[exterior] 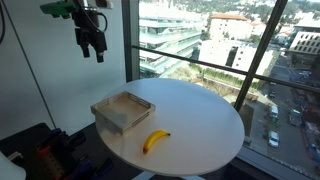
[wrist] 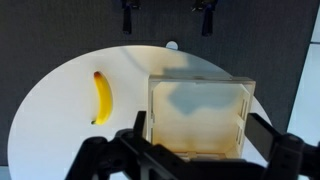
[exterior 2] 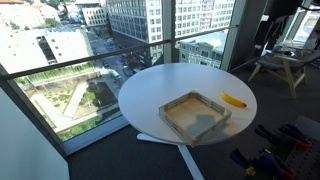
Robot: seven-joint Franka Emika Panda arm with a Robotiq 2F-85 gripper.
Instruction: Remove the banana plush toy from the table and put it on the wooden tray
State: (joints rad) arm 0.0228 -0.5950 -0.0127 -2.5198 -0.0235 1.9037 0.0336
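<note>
Both gripper (exterior: pixel 93 52) jaws wide apart, apparently empty, high above the wooden tray (exterior: pixel 110 123); banana plush toy (exterior: pixel 155 141) on the table (exterior: pixel 205 120)

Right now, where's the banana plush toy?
In an exterior view the banana plush toy lies on the table near its front edge, beside the wooden tray, not touching it.

We read no text, label, brand or number in any view. Table (exterior: pixel 205 112), wooden tray (exterior: pixel 112 120) and banana plush toy (exterior: pixel 155 141) show plain surfaces. Buildings (exterior: pixel 232 50) in the upper right of an exterior view are too small for signage.
</note>
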